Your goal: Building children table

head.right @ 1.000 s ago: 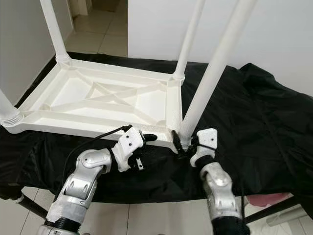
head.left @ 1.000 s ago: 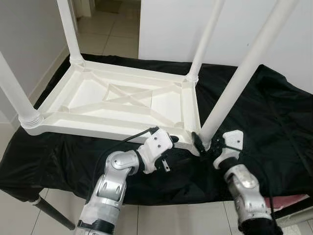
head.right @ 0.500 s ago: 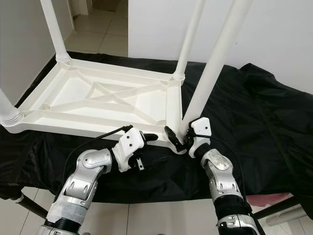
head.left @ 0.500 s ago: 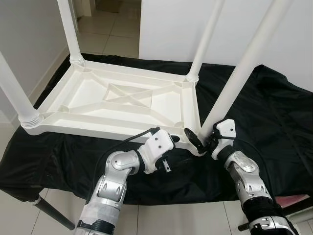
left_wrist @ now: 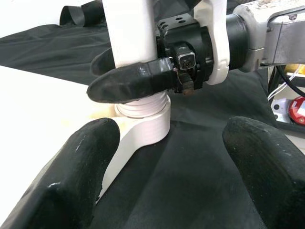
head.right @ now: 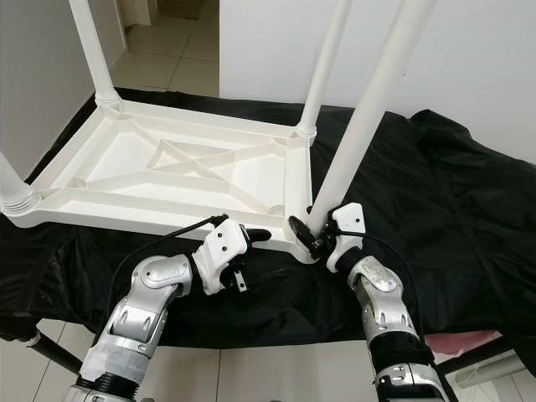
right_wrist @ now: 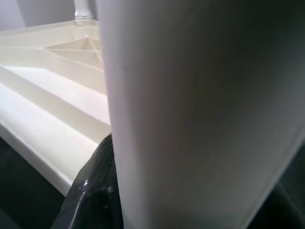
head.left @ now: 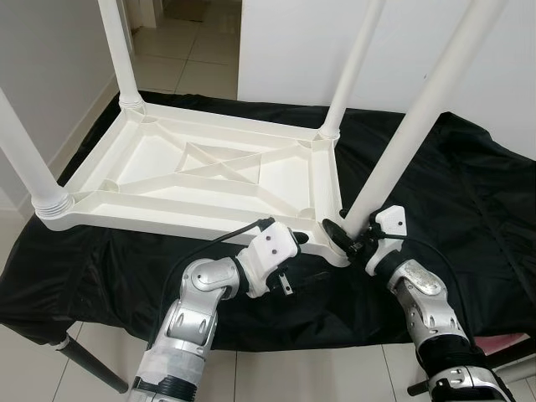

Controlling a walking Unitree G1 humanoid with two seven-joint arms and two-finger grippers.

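A white plastic children's table [head.left: 209, 176] lies upside down on a black cloth [head.left: 469, 209], its legs pointing up. My right gripper [head.left: 346, 237] is shut on the base of the near right leg [head.left: 410, 126], just above its corner socket [left_wrist: 143, 121]. In the left wrist view one black finger [left_wrist: 128, 81] crosses the front of the leg and the other sits behind it. The leg [right_wrist: 190, 114] looms close in the right wrist view. My left gripper [head.left: 291, 261] stands open against the table's front edge, a little left of that corner, holding nothing.
Three other legs stand at the far left [head.left: 117, 50], near left [head.left: 25, 159] and far right [head.left: 352, 67] corners. The cloth-covered surface ends just before my arms, with tiled floor [head.left: 184, 50] beyond. A white wall [head.left: 293, 42] rises behind. A pink-red object [head.left: 502, 343] lies low at the right.
My right gripper has shifted and turned toward the near right leg, opened beside it, then closed around its base. The left arm has stayed put.
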